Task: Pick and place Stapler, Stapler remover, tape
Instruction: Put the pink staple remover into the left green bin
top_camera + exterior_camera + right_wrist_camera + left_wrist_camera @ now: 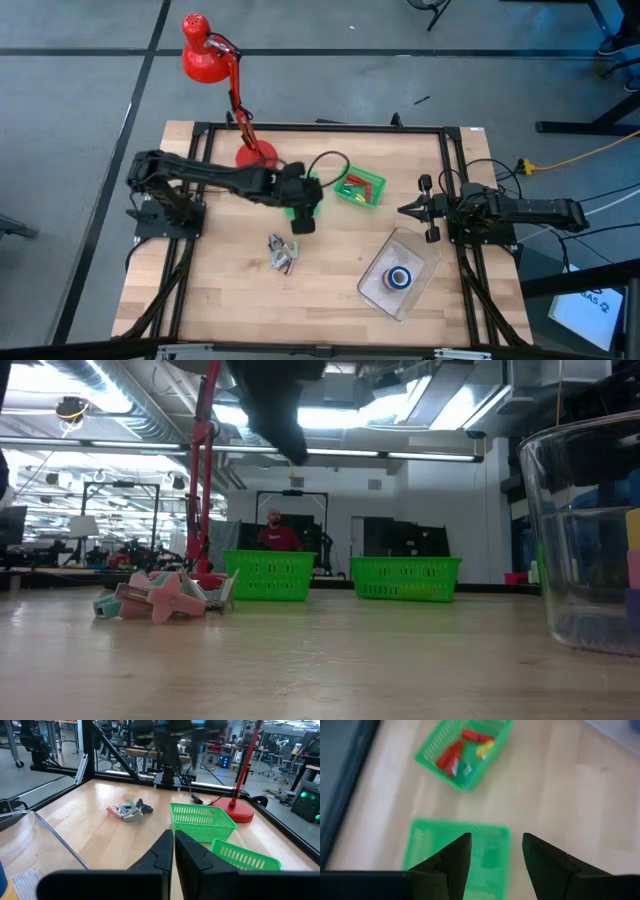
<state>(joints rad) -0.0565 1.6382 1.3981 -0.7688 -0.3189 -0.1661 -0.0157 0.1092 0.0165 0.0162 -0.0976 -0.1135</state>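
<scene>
My left gripper (302, 224) (495, 840) hangs open and empty above a green basket (485, 857) (314, 187) at mid-table. A second green basket (360, 188) (462, 755) beside it holds small red and yellow pieces (452, 752). Which of them is a stapler I cannot tell. A heap of pink and grey staple removers (282, 252) (160, 598) lies on the wood nearer the front. A blue tape roll (400, 277) sits in a clear tub (380, 290). My right gripper (405, 210) (174, 837) waits shut at the right edge.
A red desk lamp (205, 55) stands on its round base (255, 155) at the far side, my left arm's black cable (330, 160) looping by the baskets. A black frame (320, 128) rims the table. Bare wood lies at the front left. A person (277, 532) is in the room behind.
</scene>
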